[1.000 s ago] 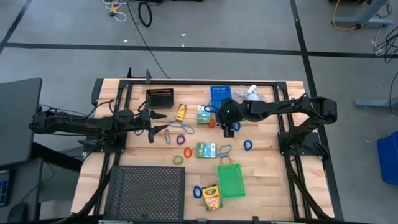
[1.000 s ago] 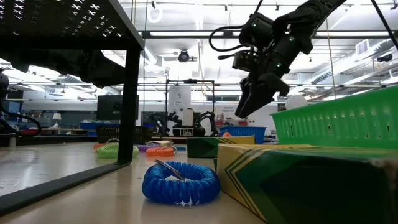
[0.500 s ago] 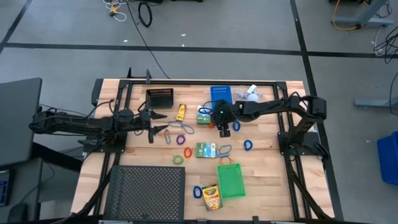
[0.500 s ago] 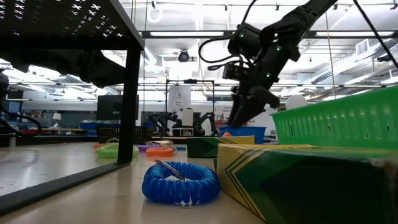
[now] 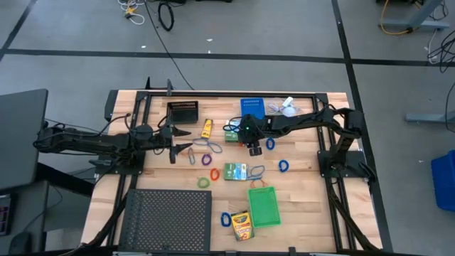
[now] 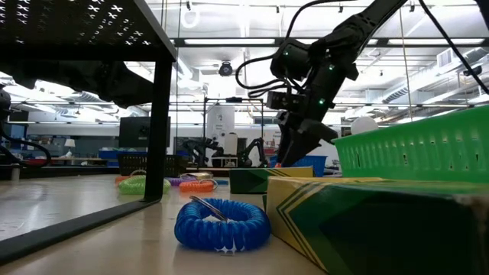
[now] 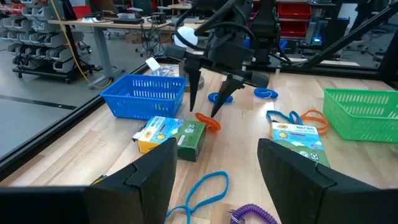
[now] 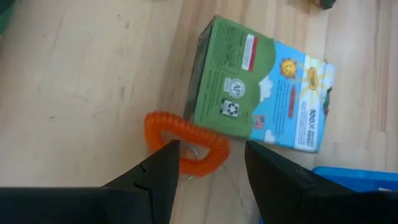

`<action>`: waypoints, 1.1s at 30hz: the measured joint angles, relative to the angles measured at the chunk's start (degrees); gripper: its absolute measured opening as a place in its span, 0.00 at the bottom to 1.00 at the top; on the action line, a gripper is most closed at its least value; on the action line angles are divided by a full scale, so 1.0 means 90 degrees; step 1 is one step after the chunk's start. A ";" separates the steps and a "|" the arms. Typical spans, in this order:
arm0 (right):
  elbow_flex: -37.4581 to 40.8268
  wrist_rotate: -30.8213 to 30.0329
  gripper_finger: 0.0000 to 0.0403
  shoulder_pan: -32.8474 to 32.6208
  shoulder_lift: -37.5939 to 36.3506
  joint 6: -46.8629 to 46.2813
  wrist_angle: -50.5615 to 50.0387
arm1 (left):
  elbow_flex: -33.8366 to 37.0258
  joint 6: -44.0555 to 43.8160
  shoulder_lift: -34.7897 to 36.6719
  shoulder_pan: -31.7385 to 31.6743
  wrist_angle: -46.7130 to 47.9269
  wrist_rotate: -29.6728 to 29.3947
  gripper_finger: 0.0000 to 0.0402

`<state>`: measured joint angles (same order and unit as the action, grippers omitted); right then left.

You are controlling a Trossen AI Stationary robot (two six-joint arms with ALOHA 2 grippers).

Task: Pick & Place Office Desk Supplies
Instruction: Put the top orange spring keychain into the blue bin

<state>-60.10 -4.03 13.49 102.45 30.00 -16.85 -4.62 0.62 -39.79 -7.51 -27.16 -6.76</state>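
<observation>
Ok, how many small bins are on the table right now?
3: black bin and blue bin along the far edge, green bin beside the crayon box. None seems hidden.

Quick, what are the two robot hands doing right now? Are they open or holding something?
Left hand: open, holding nothing, waiting over the table.
Right hand: open, holding nothing, pointing down over the orange loop beside the green box.

The wooden table stood on a grey concrete floor crossed by dark tape lines, with black cables trailing behind it. A blue crate sat off to one side. Beyond lay a workshop with ceiling strip lights, grey shelving and red cabinets.
</observation>
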 joint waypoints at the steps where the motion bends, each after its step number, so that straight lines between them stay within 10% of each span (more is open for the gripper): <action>1: 0.0000 0.0000 0.47 0.0018 0.0000 0.0015 -0.0009 | 0.0000 0.0000 -0.0002 0.0000 0.0000 0.0000 0.58; 23: 0.0002 0.0141 0.46 0.0034 0.0260 0.0247 0.0043 | 0.0000 0.0002 -0.0002 0.0000 -0.0005 -0.0002 0.58; 33: 0.0000 0.0089 0.17 0.0014 0.0289 0.0250 -0.0051 | 0.0000 0.0002 -0.0002 0.0002 0.0002 -0.0002 0.58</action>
<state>-60.10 -3.23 13.62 105.06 32.26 -17.31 -4.62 0.64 -39.81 -7.49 -27.14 -6.79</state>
